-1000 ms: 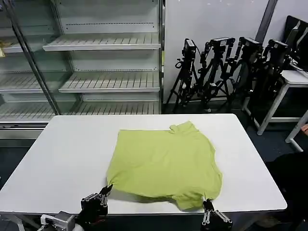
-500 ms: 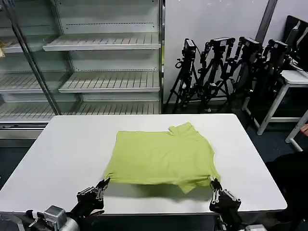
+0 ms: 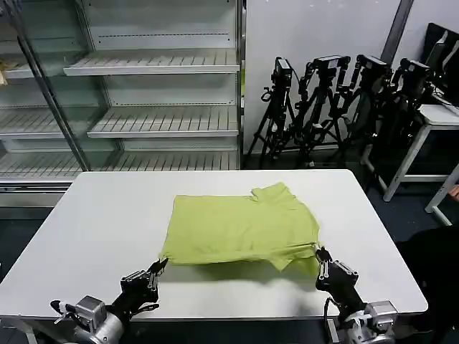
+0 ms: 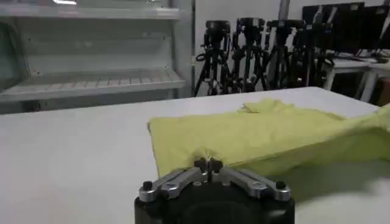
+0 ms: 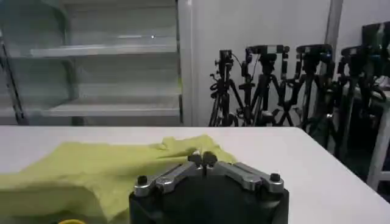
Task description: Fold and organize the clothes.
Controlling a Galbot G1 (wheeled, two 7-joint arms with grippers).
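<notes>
Shirt: lime-green soft fabric T-shirt [image 3: 240, 229], long axis left-right across white table [image 3: 100, 229].
Left gripper [image 3: 159, 266]: jaws pinching near-left corner.
Right gripper [image 3: 320, 253]: jaws pinching near-right corner.
Hidden: underside layers.

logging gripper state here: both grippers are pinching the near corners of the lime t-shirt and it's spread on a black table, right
Not quite: the table is white, as the head view shows. The rest holds: the left gripper and right gripper are each shut on a near corner of the lime T-shirt.
</notes>
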